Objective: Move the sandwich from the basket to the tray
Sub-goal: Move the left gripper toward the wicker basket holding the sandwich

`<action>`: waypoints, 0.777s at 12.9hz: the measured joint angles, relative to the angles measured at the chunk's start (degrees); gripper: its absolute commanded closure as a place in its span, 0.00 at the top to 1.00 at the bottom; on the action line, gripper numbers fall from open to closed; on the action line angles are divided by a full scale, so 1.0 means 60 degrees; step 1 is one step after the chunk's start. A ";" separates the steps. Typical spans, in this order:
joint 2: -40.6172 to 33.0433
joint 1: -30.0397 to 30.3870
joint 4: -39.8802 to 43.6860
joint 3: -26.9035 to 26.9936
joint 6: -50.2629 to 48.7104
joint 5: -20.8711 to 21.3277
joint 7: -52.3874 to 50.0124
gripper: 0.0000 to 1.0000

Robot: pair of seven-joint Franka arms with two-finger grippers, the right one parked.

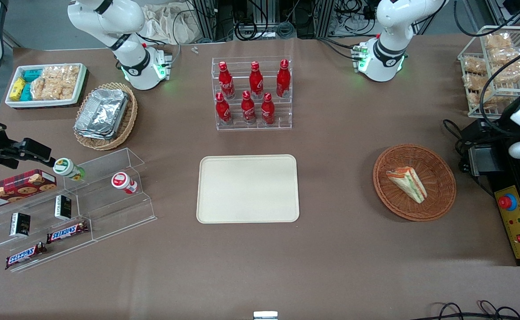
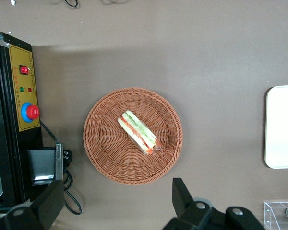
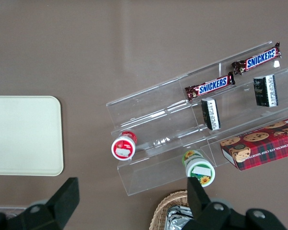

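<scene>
Left gripper [image 2: 117,201] is hanging wide open and empty, high above the basket [image 2: 105,158].

The sandwich [image 2: 138,132] is lying in the middle of that round wicker basket, well apart from the empty cream tray [image 1: 248,188]. Likely snags: fingers slipping on the clear wrap, squashing the soft bread, or catching the rim and dragging the basket along. Readable stuff: SNICKERS bars [image 3: 210,86] on the acrylic shelf and Coca-Cola bottles [image 1: 248,106].
</scene>
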 measured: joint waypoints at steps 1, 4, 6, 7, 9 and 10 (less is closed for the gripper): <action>0.0002 0.0000 0.0000 -0.0003 -0.0006 -0.0001 0.0000 1.00; 0.0006 0.0000 0.0000 -0.0009 -0.0030 -0.0001 0.0000 1.00; 0.0029 0.0001 -0.0045 -0.0008 -0.0213 0.0003 -0.0086 1.00; 0.0048 0.0001 -0.0137 -0.0008 -0.0302 0.0005 -0.0130 1.00; 0.0174 0.0000 -0.0382 -0.0010 -0.0321 0.0005 -0.0532 0.99; 0.0304 -0.0001 -0.0486 -0.0016 -0.0320 0.0006 -0.0871 0.98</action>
